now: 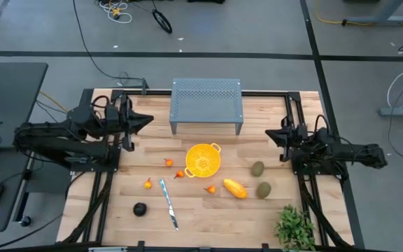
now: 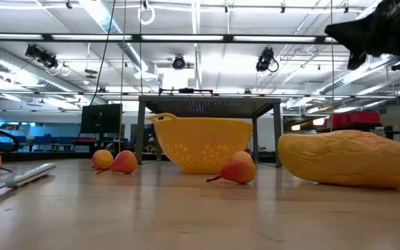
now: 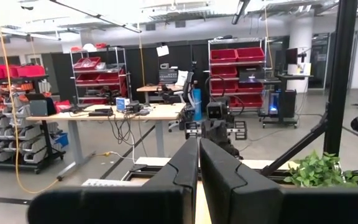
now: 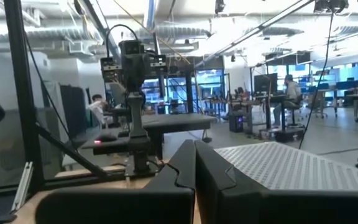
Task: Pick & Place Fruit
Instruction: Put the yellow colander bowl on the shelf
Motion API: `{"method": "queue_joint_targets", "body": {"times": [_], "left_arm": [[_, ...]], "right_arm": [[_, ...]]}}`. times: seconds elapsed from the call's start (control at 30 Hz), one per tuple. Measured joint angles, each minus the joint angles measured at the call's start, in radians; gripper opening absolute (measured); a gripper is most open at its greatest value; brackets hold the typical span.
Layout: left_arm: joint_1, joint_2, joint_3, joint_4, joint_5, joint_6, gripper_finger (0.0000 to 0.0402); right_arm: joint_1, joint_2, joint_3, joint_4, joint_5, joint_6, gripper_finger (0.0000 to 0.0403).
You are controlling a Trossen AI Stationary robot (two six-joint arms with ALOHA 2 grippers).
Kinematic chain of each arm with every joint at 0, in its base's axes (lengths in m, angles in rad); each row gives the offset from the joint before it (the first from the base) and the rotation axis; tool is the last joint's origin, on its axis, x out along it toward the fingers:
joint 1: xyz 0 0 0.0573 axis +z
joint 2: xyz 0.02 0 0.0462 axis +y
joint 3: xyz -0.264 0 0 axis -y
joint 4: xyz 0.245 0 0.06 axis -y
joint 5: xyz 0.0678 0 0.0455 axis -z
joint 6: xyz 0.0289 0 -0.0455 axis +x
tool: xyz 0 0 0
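The fruit lies loose on the wooden table around a yellow colander (image 1: pixel 203 159). There are small orange-red pieces (image 1: pixel 168 162) (image 1: pixel 147 184) (image 1: pixel 210 188), a yellow-orange oblong (image 1: pixel 234 188) (image 2: pixel 346 158), two olive-green ovals (image 1: pixel 257 168) (image 1: pixel 263 190) and a dark round one (image 1: pixel 140 208). My left gripper (image 1: pixel 150 120) (image 3: pixel 199 146) hangs shut over the table's far left, holding nothing. At the far right my right gripper (image 1: pixel 267 134) (image 4: pixel 195 146) is likewise shut and holds nothing. Both point toward the table's middle, well above the fruit.
A grey perforated stand (image 1: pixel 206 105) sits at the far middle between the two grippers. A silver knife (image 1: pixel 168 203) lies near the front, beside the dark fruit. A leafy plant (image 1: pixel 296 227) stands at the near right corner. Bare wood shows along the near edge.
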Motion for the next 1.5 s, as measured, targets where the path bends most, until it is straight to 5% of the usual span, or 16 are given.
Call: {"method": "queue_joint_targets", "body": {"times": [0.73,1.2,1.5], "left_arm": [[0.0,0.003,0.001,0.002,-0.026,-0.06,0.0022],[0.0,0.003,0.001,0.002,-0.026,-0.061,0.0022],[0.0,0.002,0.001,0.002,-0.026,-0.061,0.0022]], "right_arm": [[0.0,0.473,0.423,-0.065,0.007,-0.022,0.0001],[0.002,0.625,0.435,-0.088,-0.034,0.267,0.0001],[0.033,0.775,0.435,-0.097,-0.099,0.276,0.0001]]}}
